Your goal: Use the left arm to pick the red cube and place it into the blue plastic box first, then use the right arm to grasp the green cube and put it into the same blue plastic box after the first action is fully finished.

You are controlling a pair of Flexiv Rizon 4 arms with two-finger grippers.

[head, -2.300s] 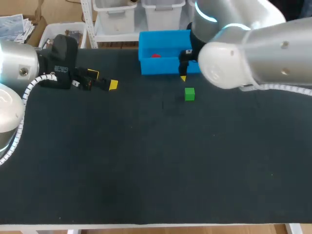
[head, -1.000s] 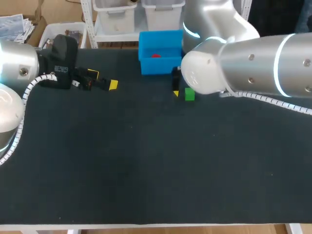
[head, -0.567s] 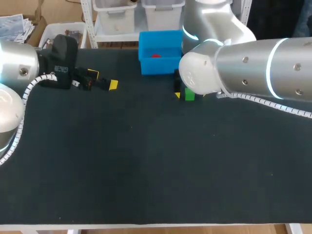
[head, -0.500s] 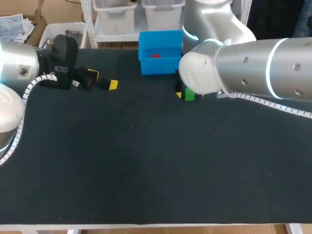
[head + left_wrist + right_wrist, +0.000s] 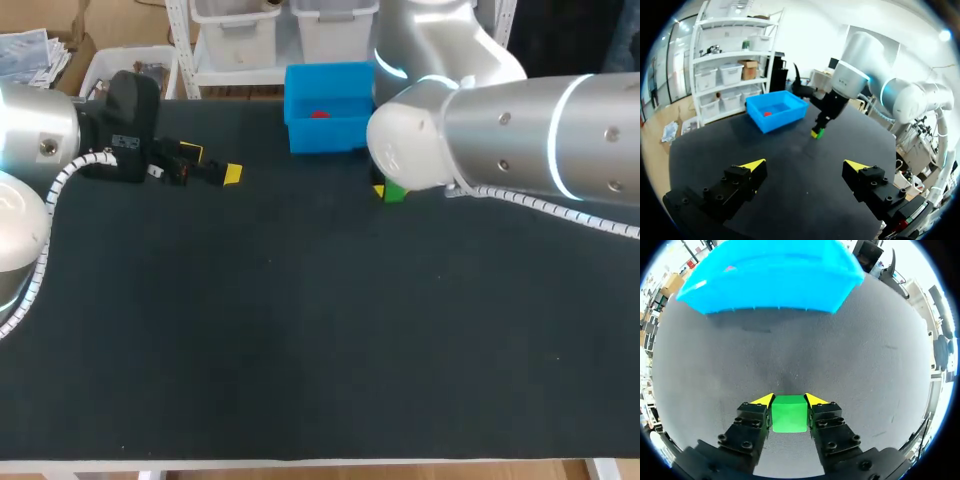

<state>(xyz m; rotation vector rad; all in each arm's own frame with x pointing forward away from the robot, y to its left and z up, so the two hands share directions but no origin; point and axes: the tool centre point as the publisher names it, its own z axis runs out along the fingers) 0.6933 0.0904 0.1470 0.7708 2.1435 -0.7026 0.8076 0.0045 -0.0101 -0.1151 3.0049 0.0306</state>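
Dark table (image 5: 300,350): blue box (image 5: 330,133); right end effector (image 5: 788,400) pinching green cube (image 5: 788,416).

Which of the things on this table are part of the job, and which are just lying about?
Part of the job: red cube in the blue plastic box; green cube gripped by the right gripper; left gripper, open.
Not part of it: the black tabletop.

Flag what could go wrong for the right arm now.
1. The small green cube sits gripped in the right pincer; the blue plastic box has its near wall straight ahead, so a low carry could clip it.
2. The small red cube already lies inside; a drop onto it might bounce out.
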